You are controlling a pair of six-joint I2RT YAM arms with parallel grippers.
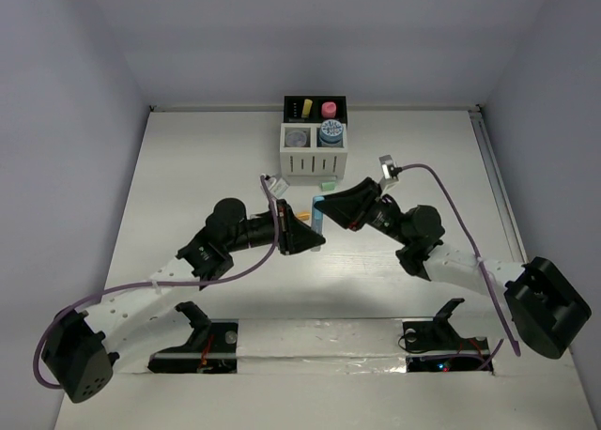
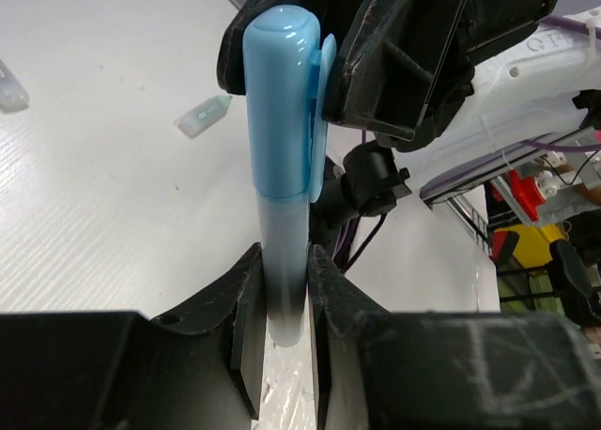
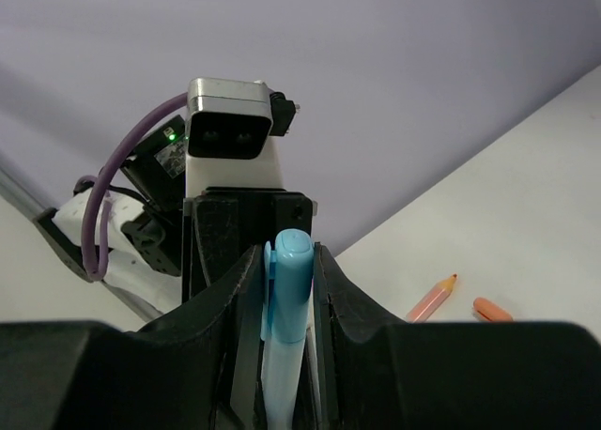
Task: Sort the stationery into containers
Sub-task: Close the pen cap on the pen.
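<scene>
A pen-like tube with a light blue cap (image 2: 282, 101) and a clear body (image 1: 317, 225) is held off the table between both arms. My left gripper (image 2: 285, 308) is shut on the lower end of its clear body. My right gripper (image 3: 287, 303) is shut on the capped end (image 3: 290, 284) and appears in the left wrist view as the black fingers (image 2: 385, 64) beside the cap. The containers (image 1: 315, 158), two white slatted bins in front joined to two black bins behind, stand at the back middle. They hold blue-white rolls (image 1: 331, 132), a pink stub (image 1: 330, 109) and a yellow stub (image 1: 307, 104).
A pale green stub (image 1: 329, 184) lies just in front of the organiser and shows again as the pale green stub (image 2: 202, 117) in the left wrist view. A pencil (image 3: 432, 299) and an orange stub (image 3: 493, 309) lie on the white table below the grippers. Grey walls enclose the table.
</scene>
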